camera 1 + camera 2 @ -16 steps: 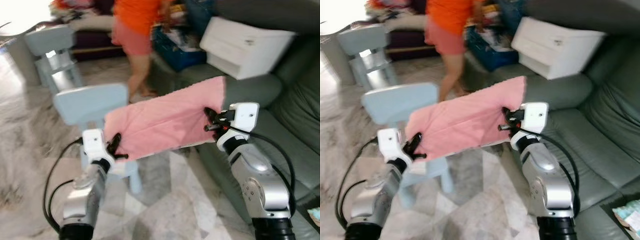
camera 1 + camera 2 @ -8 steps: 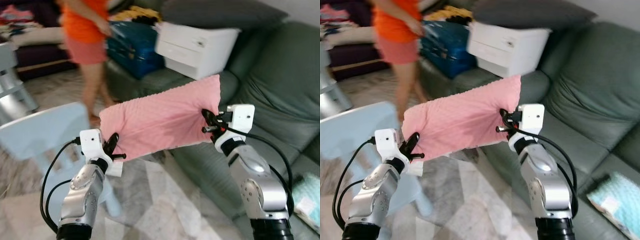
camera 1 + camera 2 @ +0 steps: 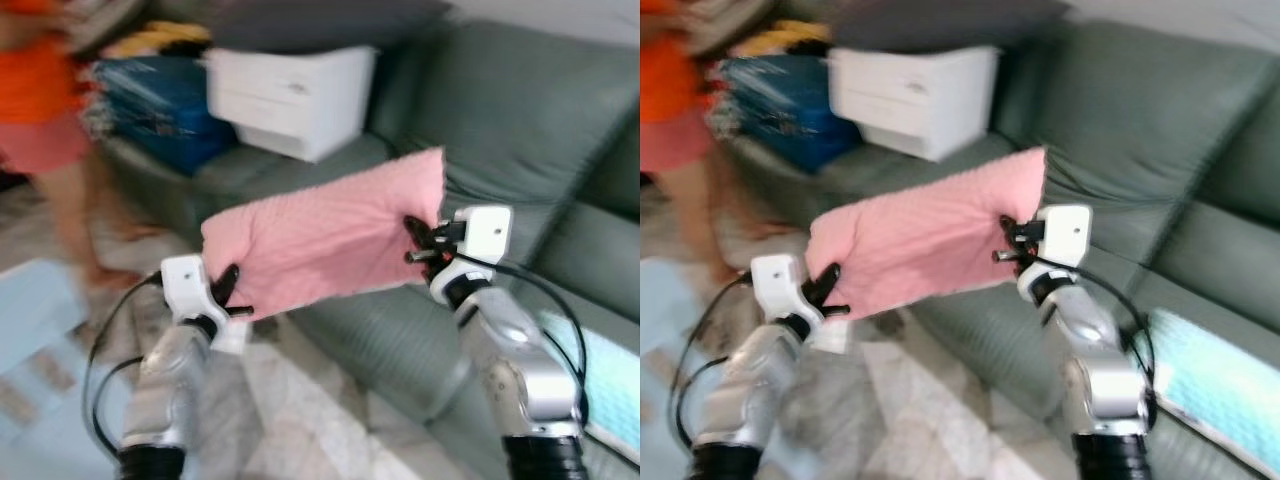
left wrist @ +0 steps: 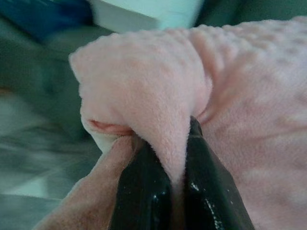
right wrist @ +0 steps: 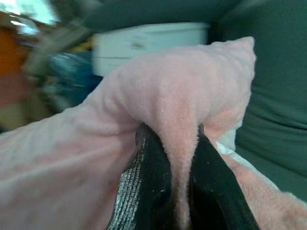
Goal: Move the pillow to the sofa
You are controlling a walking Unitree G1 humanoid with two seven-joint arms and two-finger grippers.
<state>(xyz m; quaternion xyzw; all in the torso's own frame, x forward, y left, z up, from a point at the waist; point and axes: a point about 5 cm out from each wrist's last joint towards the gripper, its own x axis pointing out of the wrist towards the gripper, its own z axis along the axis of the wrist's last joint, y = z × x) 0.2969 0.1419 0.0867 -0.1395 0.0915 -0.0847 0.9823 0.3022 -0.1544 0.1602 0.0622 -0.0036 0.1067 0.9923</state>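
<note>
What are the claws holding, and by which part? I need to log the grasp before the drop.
The pink pillow, stretched between both: the left claw pinches a fold at one end, the right claw a fold at the other.

Pink pillow held in the air between both grippers. Left gripper pinches its lower left edge; right gripper pinches its right edge. Green sofa lies behind, bearing a white box. Picture blurred.
</note>
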